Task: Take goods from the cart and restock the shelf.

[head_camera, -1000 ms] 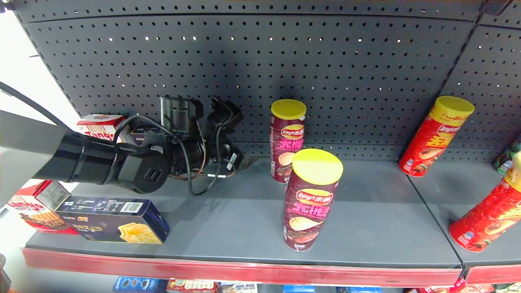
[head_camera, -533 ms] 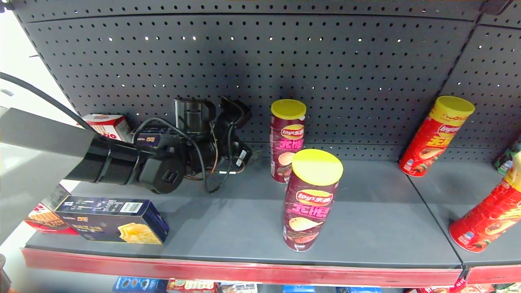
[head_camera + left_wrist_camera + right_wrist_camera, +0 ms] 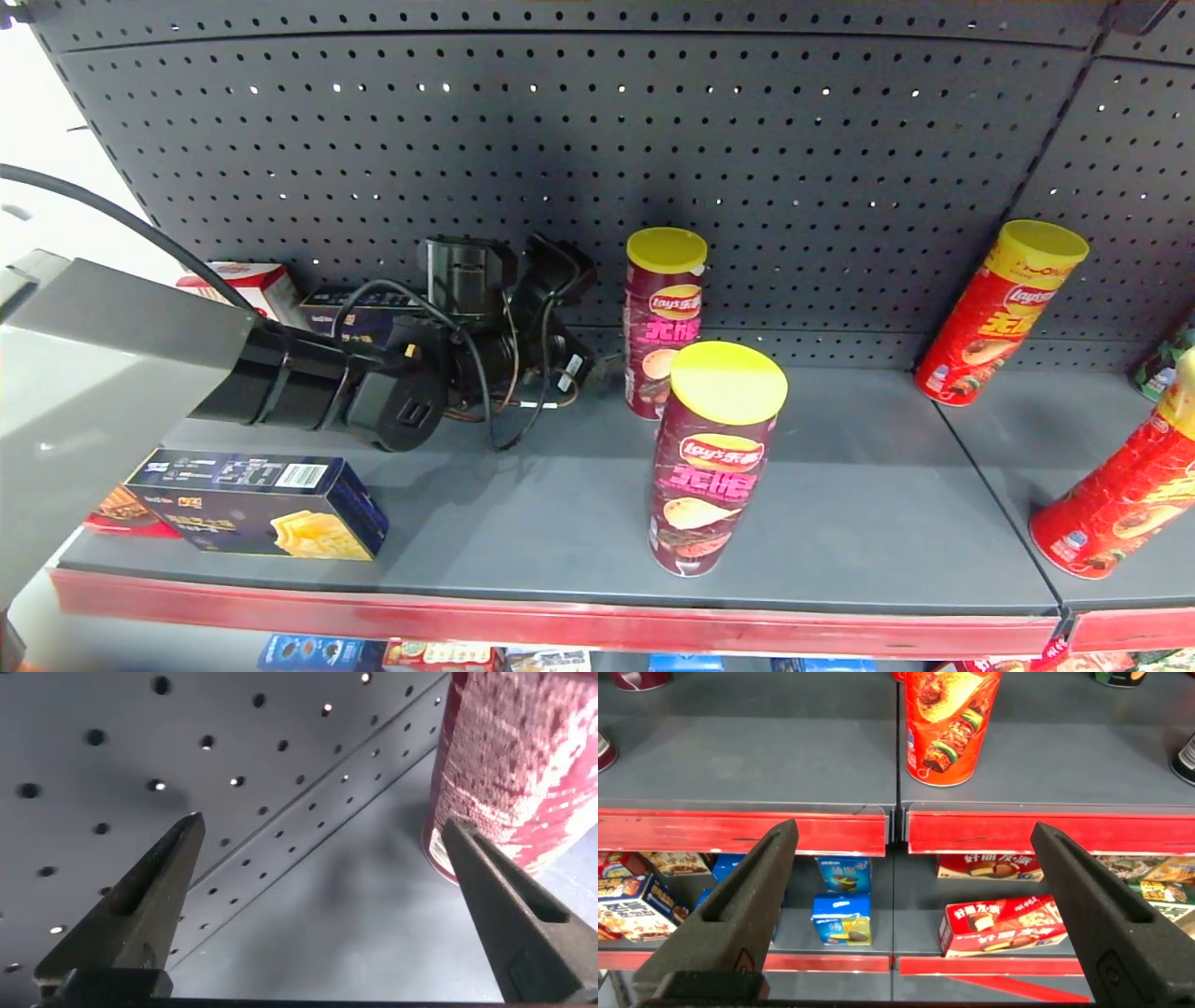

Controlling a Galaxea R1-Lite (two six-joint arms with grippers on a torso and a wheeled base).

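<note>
Rear can [image 3: 663,322]: maroon tube, yellow lid, upright.
Left gripper [image 3: 320,826]: jaws spread wide, empty, just beside that can.
Right gripper [image 3: 915,831]: spread wide, empty.

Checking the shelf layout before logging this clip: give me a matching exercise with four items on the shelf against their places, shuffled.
Things
1. front maroon can
2. rear maroon can
3. red can
4. dark blue box

Places on the shelf
A. at the back, right of both maroon cans
B. lying flat, front left
C. upright at the back, centre
D. upright mid-shelf, toward the front

Pairs: 1-D, 2-C, 3-A, 4-B
</note>
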